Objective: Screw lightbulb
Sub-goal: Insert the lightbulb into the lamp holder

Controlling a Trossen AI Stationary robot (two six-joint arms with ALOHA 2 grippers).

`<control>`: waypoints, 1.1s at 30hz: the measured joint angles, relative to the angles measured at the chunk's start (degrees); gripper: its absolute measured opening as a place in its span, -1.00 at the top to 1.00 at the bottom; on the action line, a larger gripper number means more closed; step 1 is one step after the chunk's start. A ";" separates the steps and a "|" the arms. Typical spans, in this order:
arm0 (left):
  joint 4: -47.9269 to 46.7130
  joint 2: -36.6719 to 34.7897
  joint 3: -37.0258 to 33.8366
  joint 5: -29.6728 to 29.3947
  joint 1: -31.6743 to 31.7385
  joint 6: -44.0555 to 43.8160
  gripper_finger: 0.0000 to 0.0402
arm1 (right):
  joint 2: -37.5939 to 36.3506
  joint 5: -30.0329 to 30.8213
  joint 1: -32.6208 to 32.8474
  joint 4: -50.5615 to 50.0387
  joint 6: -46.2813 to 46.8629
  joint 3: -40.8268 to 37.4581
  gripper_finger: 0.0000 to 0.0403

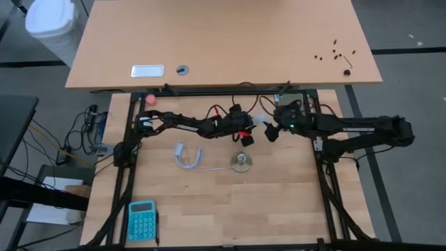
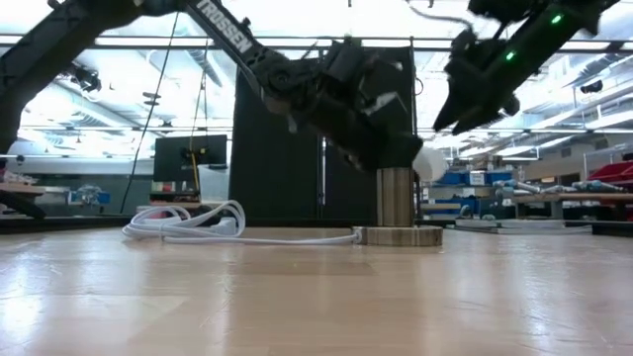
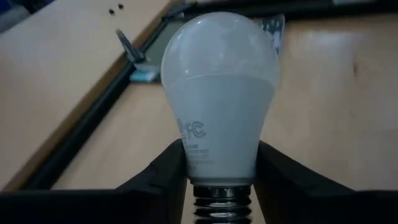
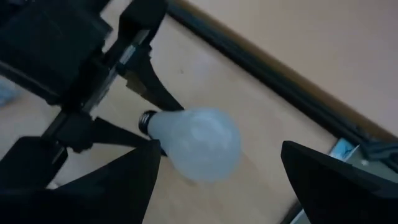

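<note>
Two robot hands are meeting above the desk. A round metal socket with a white cord is sitting on the wood just below them, and a blue calculator is lying near the front edge. The lightbulb is white and frosted with a grey screw end. The left hand is squeezing it by its narrow neck, globe pointing out. The right hand is hanging open just clear of the globe.
</note>
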 joint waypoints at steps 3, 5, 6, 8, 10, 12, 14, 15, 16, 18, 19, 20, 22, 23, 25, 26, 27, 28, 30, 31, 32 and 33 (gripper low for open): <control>0.21 -2.12 -0.08 0.26 -1.05 -0.40 0.21 | -4.12 3.19 3.24 -0.54 1.34 0.00 -0.71; 0.79 -2.93 -1.02 0.46 -2.21 -1.24 0.21 | -6.52 4.21 5.78 -0.53 2.23 0.00 -0.71; 1.35 -3.27 -1.66 0.53 -2.85 -1.49 0.21 | -7.61 4.24 7.09 -0.33 2.40 0.00 -0.71; 1.34 -3.77 -3.19 0.53 -4.43 -1.75 0.21 | -9.27 4.29 9.78 0.73 2.61 0.00 -0.71; 1.37 -4.55 -4.41 0.57 -6.11 -2.75 0.21 | -10.80 4.29 12.74 1.45 3.36 0.00 -0.71; 2.18 -5.46 -5.65 0.54 -7.79 -3.70 0.21 | -11.59 4.75 15.65 3.55 3.42 0.00 -0.71; 3.37 -6.21 -7.25 0.10 -9.48 -4.46 0.21 | -11.92 6.83 18.88 3.87 3.06 0.00 -0.71; 4.23 -6.69 -8.11 -0.34 -10.38 -4.61 0.21 | -11.90 8.38 20.40 4.29 3.05 0.00 -0.71; 4.58 -7.11 -8.91 -1.02 -11.17 -4.79 0.21 | -11.88 9.99 21.82 4.23 3.06 0.00 -0.71; 6.74 -8.38 -10.20 -2.20 -12.70 -5.46 0.21 | -11.82 12.28 24.35 4.15 3.81 0.00 -0.71; 7.66 -9.24 -11.10 -3.10 -13.43 -5.63 0.21 | -11.71 12.73 25.44 4.04 4.70 0.00 -0.71; 8.70 -9.98 -11.71 -3.97 -14.14 -5.79 0.21 | -11.60 12.77 26.42 4.04 5.97 0.02 -0.71; 9.56 -11.57 -13.23 -5.93 -15.48 -6.15 0.21 | -11.47 12.76 28.43 2.51 8.83 0.00 -0.71; 9.52 -12.36 -13.99 -7.03 -16.17 -6.29 0.21 | -11.15 12.91 29.23 2.01 10.20 0.00 -0.71; 10.11 -13.79 -15.46 -8.67 -17.54 -6.67 0.21 | -10.53 14.06 30.93 -0.86 13.56 0.02 -0.71; 10.99 -14.42 -16.24 -9.80 -18.17 -7.03 0.21 | -10.30 14.48 31.80 -2.39 15.21 -0.12 -0.71; 11.29 -15.14 -17.14 -10.66 -18.80 -7.22 0.21 | -9.92 15.46 32.55 -2.62 16.63 -0.32 -0.71; 11.79 -15.52 -18.21 -11.47 -19.43 -7.46 0.21 | -9.60 16.40 33.31 -2.17 17.80 -0.63 -0.71; 14.32 -15.64 -20.18 -12.35 -20.40 -8.67 0.21 | -9.35 16.73 34.77 -2.38 20.62 -1.92 -0.71; 15.48 -15.64 -21.10 -12.52 -20.90 -9.02 0.21 | -8.77 16.74 35.15 -2.39 22.30 -2.53 -0.71; 16.69 -15.64 -21.94 -12.60 -21.31 -9.43 0.21 | -8.10 16.70 35.25 -1.71 24.42 -3.09 -0.71; 18.24 -15.64 -22.62 -12.62 -21.60 -9.97 0.21 | -7.30 16.59 35.19 -1.78 26.81 -3.80 -0.71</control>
